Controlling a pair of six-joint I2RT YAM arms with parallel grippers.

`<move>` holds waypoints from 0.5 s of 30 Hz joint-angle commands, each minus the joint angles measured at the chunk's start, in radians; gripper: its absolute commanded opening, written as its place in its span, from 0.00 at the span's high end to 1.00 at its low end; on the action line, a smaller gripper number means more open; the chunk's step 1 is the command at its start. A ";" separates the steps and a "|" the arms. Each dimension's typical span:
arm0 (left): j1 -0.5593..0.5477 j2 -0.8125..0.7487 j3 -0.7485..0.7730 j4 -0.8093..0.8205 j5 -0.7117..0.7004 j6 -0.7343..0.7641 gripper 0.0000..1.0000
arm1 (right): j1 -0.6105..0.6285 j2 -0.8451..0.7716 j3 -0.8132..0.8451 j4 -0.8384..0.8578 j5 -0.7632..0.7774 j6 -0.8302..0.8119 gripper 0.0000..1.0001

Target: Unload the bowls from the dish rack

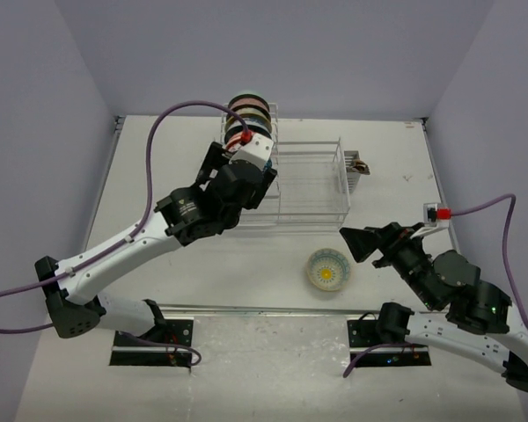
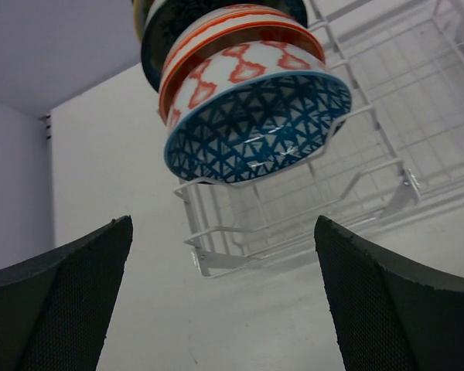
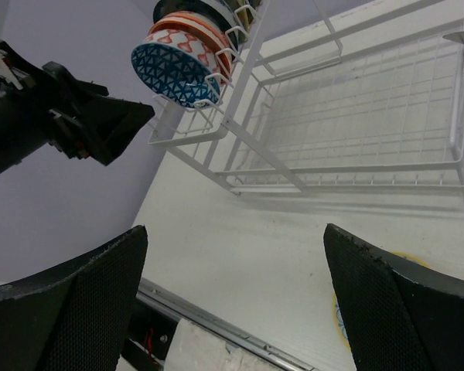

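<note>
In the top view, the left arm reaches from the lower left up to the left end of the dish rack [image 1: 308,186], which sits at the upper middle of the frame. The left gripper [image 2: 223,232] stands with its jaws spread wide and nothing between them. In its wrist view it points at a row of bowls [image 1: 249,114] standing on edge in the rack's slots. The nearest one is the blue bowl [image 2: 259,127] with a triangle pattern, at the upper centre of that view. A red-orange bowl [image 2: 232,66] stands just behind it, touching it, and darker ones lie further back. The rest of the rack, to the right of the bowls, holds only wire. Below the rack, right of centre, a pale yellow bowl [image 1: 326,269] rests upright on the table [image 1: 158,158], apart from the rack. Just beside it, at the right, the right gripper [image 3: 236,232] hangs with jaws wide and holding nothing. We see that bowl's rim at the lower right of the right wrist view.
</note>
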 commanded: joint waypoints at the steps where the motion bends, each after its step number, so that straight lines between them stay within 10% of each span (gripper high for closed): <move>1: 0.001 0.024 0.032 0.067 -0.206 0.119 0.01 | 0.000 -0.036 -0.017 -0.035 0.027 0.000 0.05; 15: 0.034 0.064 -0.009 0.278 -0.138 0.357 0.22 | -0.001 -0.081 -0.040 -0.051 0.016 -0.004 0.04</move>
